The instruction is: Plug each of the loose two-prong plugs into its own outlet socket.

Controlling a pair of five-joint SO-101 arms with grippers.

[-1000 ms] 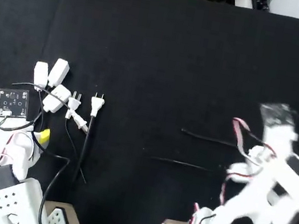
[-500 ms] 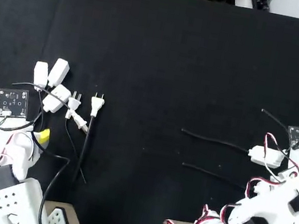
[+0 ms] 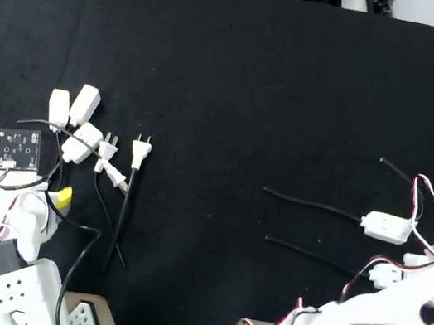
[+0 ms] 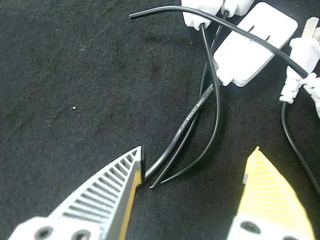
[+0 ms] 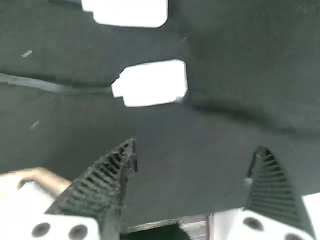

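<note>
Hovering low over the black tabletop (image 3: 241, 74), your left pincer (image 4: 198, 150) is holding its jaws wide apart and gripping nothing, with black cables (image 4: 192, 122) running up between the tips. One two-prong plug (image 3: 141, 152) and a second plug (image 3: 108, 143) are lying side by side, unplugged, just beside a cluster of white outlet sockets (image 3: 84, 105) near that arm. Your right pincer (image 5: 195, 146) is likewise gaping and empty, pointing at a white socket block (image 5: 150, 82) lying on the tabletop.
</note>
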